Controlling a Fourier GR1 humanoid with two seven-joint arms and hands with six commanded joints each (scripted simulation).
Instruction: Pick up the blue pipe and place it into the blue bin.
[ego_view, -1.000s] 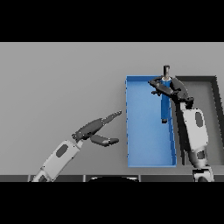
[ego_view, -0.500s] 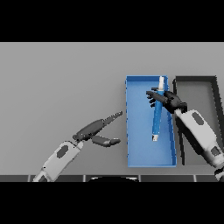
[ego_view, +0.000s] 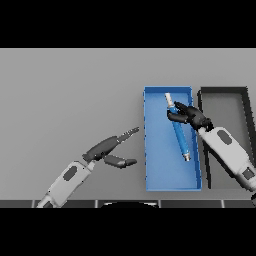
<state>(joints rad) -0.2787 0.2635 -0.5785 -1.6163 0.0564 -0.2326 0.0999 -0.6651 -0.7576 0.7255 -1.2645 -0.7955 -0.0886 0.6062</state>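
The blue pipe (ego_view: 180, 134) lies slanted inside the blue bin (ego_view: 156, 165), its pale tip toward the far wall and its metal end toward me. My right hand (ego_view: 192, 117) hovers over the pipe's upper part, its fingers spread and reaching left across it without closing round it. My left hand (ego_view: 106, 148) hangs over the bare table left of the bin, fingers straight and thumb apart, holding nothing.
A black bin (ego_view: 223, 90) stands right of the blue bin, their walls side by side. My right forearm (ego_view: 227, 150) crosses the gap between the two bins. The grey table (ego_view: 65, 95) stretches away to the left and back.
The pipe has left my right hand's grip and swung from hanging near upright to lying slanted on the bin floor. My right hand's fingers have spread. The left hand barely moved.
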